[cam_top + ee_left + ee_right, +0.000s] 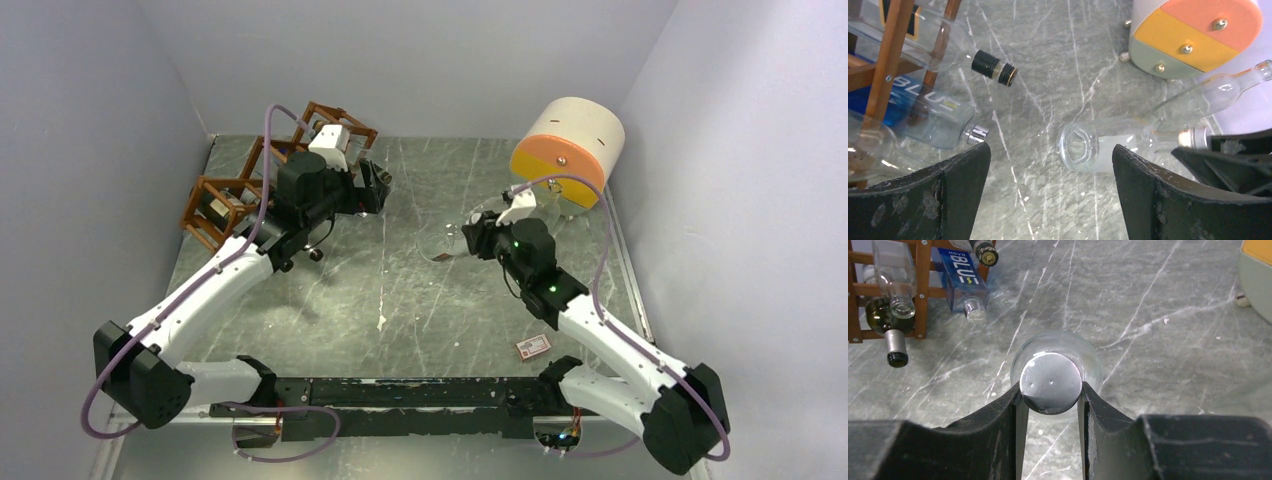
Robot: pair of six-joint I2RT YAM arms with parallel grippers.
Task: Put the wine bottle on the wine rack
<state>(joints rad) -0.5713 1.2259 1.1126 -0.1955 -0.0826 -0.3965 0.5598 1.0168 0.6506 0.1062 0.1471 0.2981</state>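
Note:
The wine rack [228,195] of reddish-brown bars stands at the far left and holds several bottles; it also shows in the left wrist view [890,55] and the right wrist view [923,290]. My right gripper [466,241] [1050,392] is shut on the silver-capped neck [1051,382] of a clear wine bottle [1093,147], which is held in the air with its base pointing towards the rack. My left gripper [378,185] [1050,155] is open and empty just right of the rack, facing that bottle's base.
A white drum with an orange and yellow face [568,150] lies at the back right. A second clear bottle [1220,90] lies beside it. A blue-labelled bottle [923,110] and a black-capped bottle [993,67] stick out of the rack. A small card [533,346] lies near the front.

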